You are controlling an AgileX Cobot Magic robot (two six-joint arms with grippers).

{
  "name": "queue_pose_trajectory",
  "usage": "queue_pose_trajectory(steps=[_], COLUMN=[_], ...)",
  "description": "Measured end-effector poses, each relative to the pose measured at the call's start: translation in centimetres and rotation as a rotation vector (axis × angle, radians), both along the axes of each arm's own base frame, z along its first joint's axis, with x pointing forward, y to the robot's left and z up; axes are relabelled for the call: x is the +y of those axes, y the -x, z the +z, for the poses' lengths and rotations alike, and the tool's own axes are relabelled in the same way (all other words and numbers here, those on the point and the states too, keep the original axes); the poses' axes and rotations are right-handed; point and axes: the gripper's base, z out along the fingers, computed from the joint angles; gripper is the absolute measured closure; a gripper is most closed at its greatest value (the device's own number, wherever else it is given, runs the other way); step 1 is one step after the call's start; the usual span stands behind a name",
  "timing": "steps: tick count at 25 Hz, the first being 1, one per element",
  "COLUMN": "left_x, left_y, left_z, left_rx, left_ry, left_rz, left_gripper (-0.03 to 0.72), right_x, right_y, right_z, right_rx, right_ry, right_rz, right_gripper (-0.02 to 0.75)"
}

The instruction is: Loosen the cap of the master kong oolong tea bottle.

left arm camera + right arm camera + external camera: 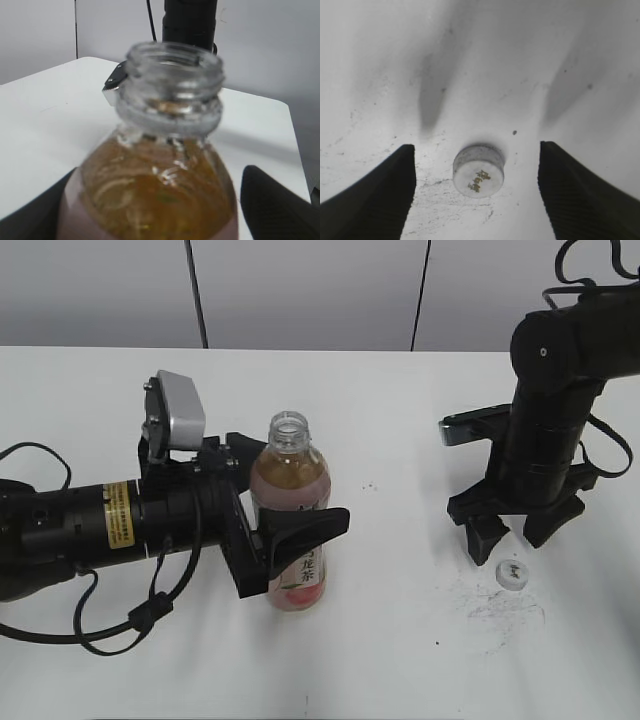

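Note:
The master kong oolong tea bottle stands upright on the white table with its threaded neck open and no cap on it. My left gripper is open around the bottle's labelled body from the left. In the left wrist view the bottle fills the frame between the two black fingers. The cap lies flat on the table at the right, dark mark up. My right gripper hangs open just above it. In the right wrist view the cap lies between the spread fingers, touching neither.
Grey scuff marks cover the table around the cap. A black cable loops on the table under the left arm. The table's far edge meets a grey panelled wall.

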Motion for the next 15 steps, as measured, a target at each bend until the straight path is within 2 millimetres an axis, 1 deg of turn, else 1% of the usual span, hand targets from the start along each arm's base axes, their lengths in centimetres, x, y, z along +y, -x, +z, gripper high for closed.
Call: queue_pose_trajectory(steps=[7, 15], left_x=[0.2, 1.8], left_y=[-0.2, -1.2], left_z=[0.0, 0.0], left_rx=[-0.020, -0.027], left_ry=[-0.004, -0.012], left_rz=[0.016, 0.057], left_gripper=[0.134, 0.110], right_x=[0.0, 0.0], right_y=[0.0, 0.0], right_z=[0.0, 0.0], right_rx=[0.000, -0.001], right_ry=[0.000, 0.000], right_rz=[-0.001, -0.001], right_gripper=[0.172, 0.172])
